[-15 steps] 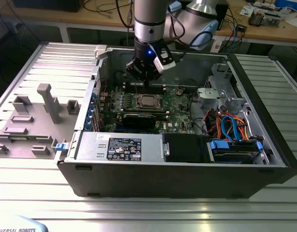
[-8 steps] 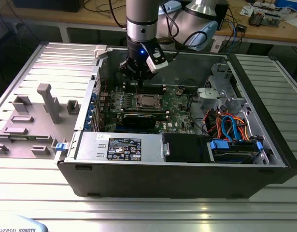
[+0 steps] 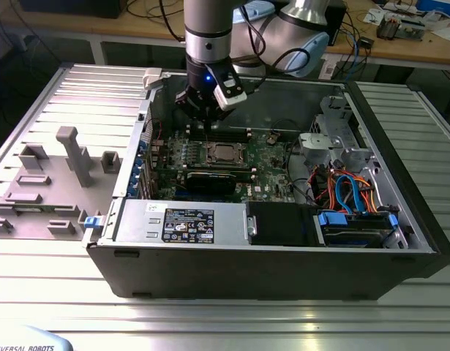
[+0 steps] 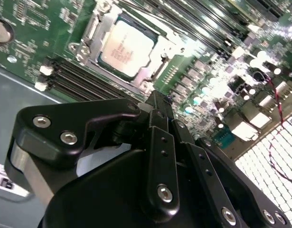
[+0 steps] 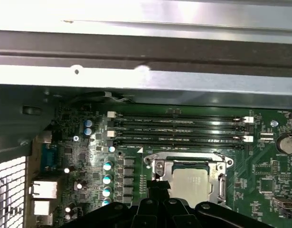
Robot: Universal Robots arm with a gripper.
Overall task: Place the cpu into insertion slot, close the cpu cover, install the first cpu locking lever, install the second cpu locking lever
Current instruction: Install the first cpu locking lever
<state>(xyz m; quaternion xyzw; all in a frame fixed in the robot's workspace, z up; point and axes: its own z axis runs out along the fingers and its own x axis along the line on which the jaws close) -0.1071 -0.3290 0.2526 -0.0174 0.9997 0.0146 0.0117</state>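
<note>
Ribbed metal table (image 3: pixel 400 322) in front; cluttered wooden bench (image 3: pixel 400 47) behind, cables (image 3: pixel 155 9) trailing.

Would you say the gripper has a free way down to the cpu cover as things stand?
Probably yes. The gripper hangs inside the open case just above the board, and the cpu cover lies closed around the cpu with nothing over it; the memory slots beside it sit low.

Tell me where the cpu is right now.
The cpu sits in the insertion slot at the motherboard's centre in the exterior view, under the closed cpu cover, beside the memory slots.
</note>
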